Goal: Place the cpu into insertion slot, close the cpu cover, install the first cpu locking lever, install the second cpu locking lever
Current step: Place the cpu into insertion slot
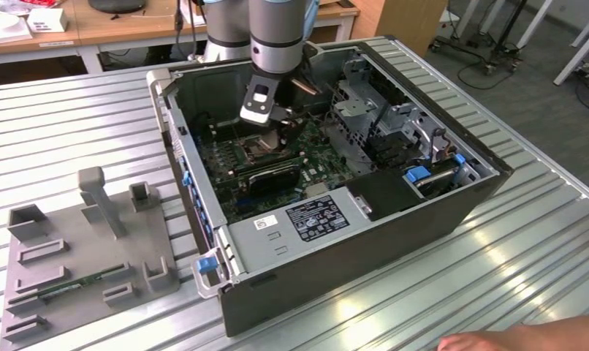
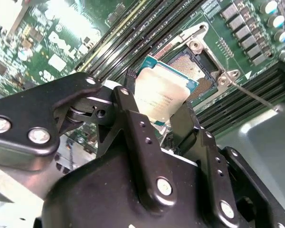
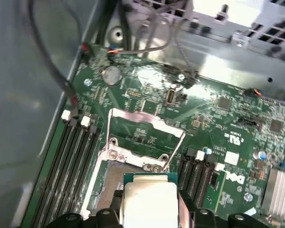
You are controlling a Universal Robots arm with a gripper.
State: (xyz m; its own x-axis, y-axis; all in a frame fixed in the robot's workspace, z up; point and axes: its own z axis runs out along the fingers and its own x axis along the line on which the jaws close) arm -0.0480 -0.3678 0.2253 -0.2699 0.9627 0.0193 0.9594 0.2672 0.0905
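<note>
While fingers [image 2: 183, 126] clamp cpu [image 2: 159, 92], it hovers over insertion slot [image 2: 197, 71], seemingly unseated; cpu cover [image 3: 147, 121] raised.

The claw [image 2: 156, 108] is clamped on the cpu [image 2: 164, 88] at two opposite edges, with the metal top facing the camera. The cpu overlaps one corner of the insertion slot [image 2: 195, 71]; contact between them cannot be determined. The slot stands uncovered, its pin field exposed. Long black memory slots [image 2: 128, 35] flank it on the green circuit board [image 2: 52, 42]. A thin metal rod [image 2: 254, 95] extends from one slot corner.
</note>
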